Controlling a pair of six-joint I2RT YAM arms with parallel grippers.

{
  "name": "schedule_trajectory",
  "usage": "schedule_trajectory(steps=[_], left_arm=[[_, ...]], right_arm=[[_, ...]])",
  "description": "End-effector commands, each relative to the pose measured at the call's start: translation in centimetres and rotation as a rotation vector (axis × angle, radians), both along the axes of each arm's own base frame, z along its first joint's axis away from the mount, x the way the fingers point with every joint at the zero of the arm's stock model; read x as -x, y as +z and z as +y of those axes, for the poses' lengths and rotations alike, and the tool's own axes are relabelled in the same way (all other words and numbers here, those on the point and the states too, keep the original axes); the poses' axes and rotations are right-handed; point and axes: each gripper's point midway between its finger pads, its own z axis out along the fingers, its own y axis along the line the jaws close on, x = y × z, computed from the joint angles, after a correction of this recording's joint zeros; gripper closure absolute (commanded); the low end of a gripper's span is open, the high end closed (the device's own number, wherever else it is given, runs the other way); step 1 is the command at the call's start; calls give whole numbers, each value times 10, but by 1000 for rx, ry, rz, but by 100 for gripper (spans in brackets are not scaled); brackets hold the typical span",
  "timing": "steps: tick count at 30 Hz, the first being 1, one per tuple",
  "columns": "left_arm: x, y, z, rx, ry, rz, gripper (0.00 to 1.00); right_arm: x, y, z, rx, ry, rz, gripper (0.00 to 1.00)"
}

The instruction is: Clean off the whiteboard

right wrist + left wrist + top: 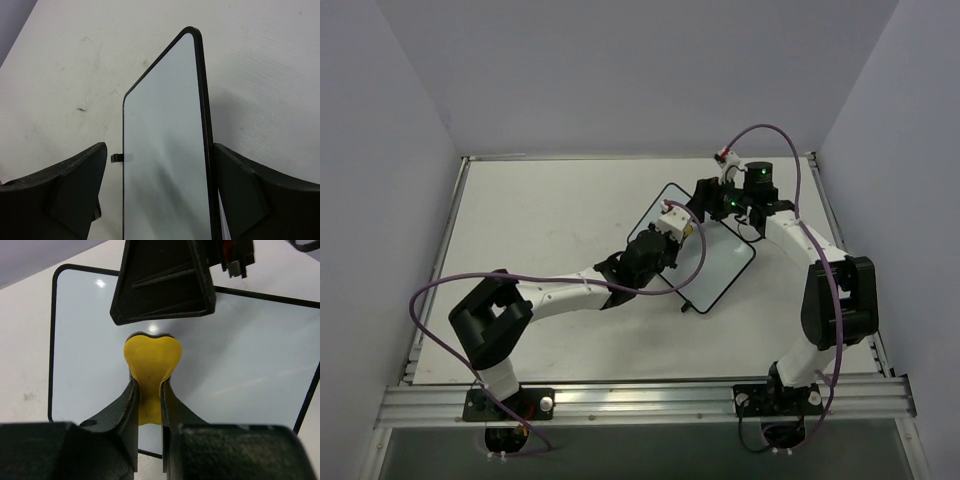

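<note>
Left gripper [148,390] clamps the yellow eraser [152,357]; right gripper [160,150], released, is at the whiteboard's edge. No writing shows; I judge it erased.

The black-framed white rectangular whiteboard [165,150] runs off the right wrist view's bottom edge, and overhead the white left arm [570,290] hides part of it

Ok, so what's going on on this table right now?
The left tool pinches a rounded yellow pad over a small rectangular white board with a thin black frame, as if to wipe it. The right tool is open, with its fingers at one of the board's long edges. No writing shows.
</note>
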Motion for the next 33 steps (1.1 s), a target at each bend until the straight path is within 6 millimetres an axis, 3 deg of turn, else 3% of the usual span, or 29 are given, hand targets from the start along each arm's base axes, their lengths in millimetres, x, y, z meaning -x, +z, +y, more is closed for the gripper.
schedule_trajectory(steps=[1,6,12,17,18,19,20,21,22,23,24,25,26,27,28,29,30,31,33], left_arm=[[-6,29,11,80,25,-25,98],[-11,30,25,90,53,-10,98],[-28,39,61,149,155,26,97],[-63,59,115,203,336,92,92],[-83,62,138,237,414,124,91],[-91,35,152,161,470,213,91],[-107,57,158,181,507,212,91],[-124,56,179,174,573,230,91],[-131,29,189,99,621,301,93],[-147,47,194,121,655,279,94],[-156,45,201,115,679,288,94],[-167,22,216,69,726,337,94],[-174,17,220,61,743,349,94],[-188,32,221,92,753,333,94],[-195,4,232,38,790,395,94],[-201,-1,235,28,803,409,95],[-212,10,234,47,810,392,95],[-215,-16,239,0,827,441,94],[-222,-27,241,-19,834,467,94]], right_arm=[[-4,40,4,-20,-5,-91,19],[-13,62,3,-45,-31,-118,18],[-27,84,-2,-57,-77,-137,18],[-34,106,-11,-50,-136,-138,18],[-35,110,-13,-48,-146,-142,18],[-38,118,-16,-46,-164,-156,18],[-37,121,-17,-51,-185,-142,18],[-37,124,-19,-51,-198,-144,18],[-37,127,-21,-49,-214,-147,18],[-34,131,-23,-49,-229,-145,18],[-33,133,-24,-50,-242,-144,18],[-33,134,-25,-50,-250,-142,18],[-31,138,-26,-52,-259,-147,18],[-30,141,-24,-57,-261,-150,18],[-28,141,-24,-57,-264,-146,18],[-24,138,-25,-47,-271,-125,18],[-22,140,-25,-45,-275,-127,18],[-21,140,-25,-40,-276,-130,18],[-19,141,-27,-27,-290,-132,17]])
